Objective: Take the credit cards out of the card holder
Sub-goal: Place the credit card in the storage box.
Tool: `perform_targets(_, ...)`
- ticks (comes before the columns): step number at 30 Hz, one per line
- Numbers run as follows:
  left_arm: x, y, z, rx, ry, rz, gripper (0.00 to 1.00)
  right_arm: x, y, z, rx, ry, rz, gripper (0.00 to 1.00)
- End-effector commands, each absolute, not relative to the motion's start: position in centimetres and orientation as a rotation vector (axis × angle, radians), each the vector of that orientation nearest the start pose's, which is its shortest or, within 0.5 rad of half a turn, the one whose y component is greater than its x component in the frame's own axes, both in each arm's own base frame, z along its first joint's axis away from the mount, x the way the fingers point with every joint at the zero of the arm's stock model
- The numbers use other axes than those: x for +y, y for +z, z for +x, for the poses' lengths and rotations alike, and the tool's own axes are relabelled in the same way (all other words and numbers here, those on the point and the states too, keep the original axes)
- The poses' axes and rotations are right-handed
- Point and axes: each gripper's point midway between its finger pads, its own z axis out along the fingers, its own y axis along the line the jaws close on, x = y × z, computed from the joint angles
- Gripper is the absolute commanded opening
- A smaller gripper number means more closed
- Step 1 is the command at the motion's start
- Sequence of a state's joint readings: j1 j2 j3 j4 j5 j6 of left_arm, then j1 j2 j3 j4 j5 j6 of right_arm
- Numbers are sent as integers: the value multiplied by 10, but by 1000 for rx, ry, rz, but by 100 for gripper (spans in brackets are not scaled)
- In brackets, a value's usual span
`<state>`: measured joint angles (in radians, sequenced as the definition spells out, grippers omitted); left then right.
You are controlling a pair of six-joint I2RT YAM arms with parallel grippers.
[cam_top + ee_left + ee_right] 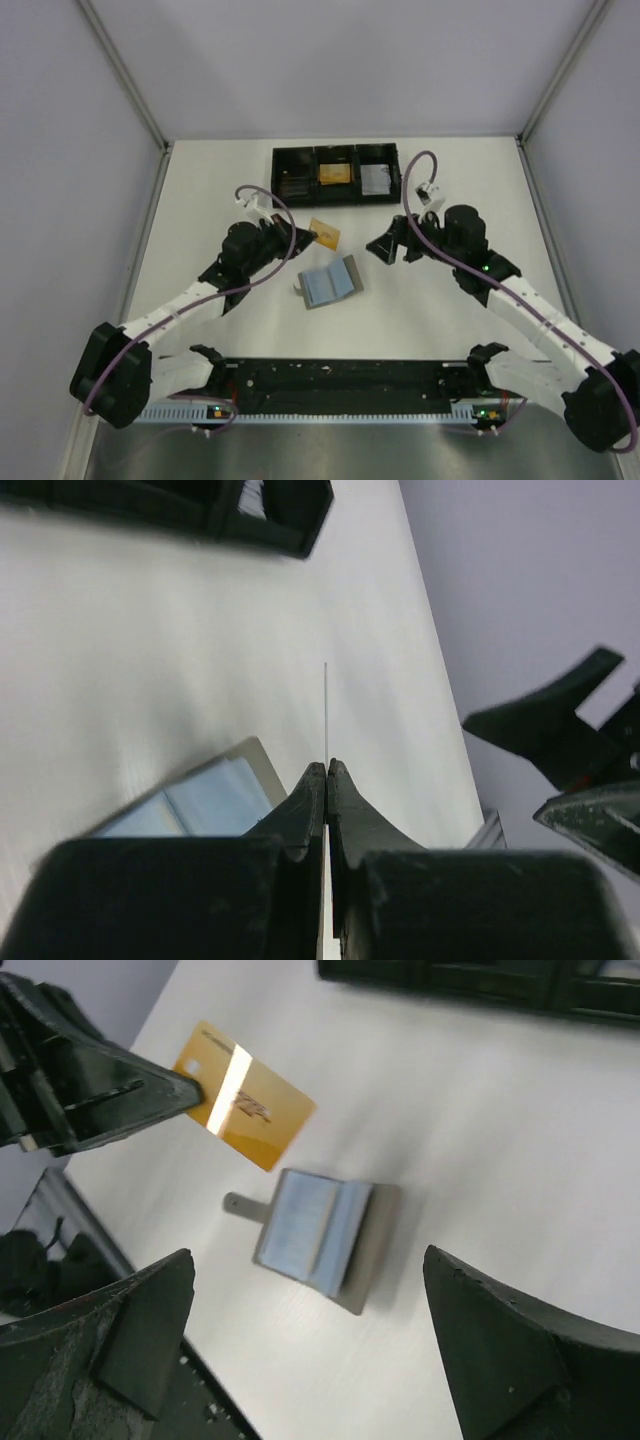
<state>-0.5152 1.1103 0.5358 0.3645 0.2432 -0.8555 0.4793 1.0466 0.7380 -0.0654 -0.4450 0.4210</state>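
While left tool (327, 770) clamps gold card (243, 1110) by end | right tool (385, 245) open over card holder (320, 1235) | card looks thin, stiff, slick: pinch flat faces

On the table (430, 320), card holder (328, 283); tray (314, 172) well behind it.

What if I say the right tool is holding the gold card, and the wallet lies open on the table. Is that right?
No. The left tool holds the gold card; the right tool is open and empty, as the right wrist view shows. The wallet does lie open on the table.
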Motion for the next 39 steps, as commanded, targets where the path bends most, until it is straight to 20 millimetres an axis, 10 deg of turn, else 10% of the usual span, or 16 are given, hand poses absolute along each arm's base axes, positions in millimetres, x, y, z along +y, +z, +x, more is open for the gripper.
perform_targets(1,-226,228,342,1726,-1058,-407,0,179,201,282,1972,682,-75,95)
perform_targets(13,-259,227,477,1645,-859,-511,0,138,189,284,1894,502,79,96)
perform_targets(20,-283,193,532,1718,-773,-521,0,133,185,285,1897,475,93,96)
perform_targets(39,-308,132,556,1923,-683,-441,0,134,181,285,1903,476,79,96)
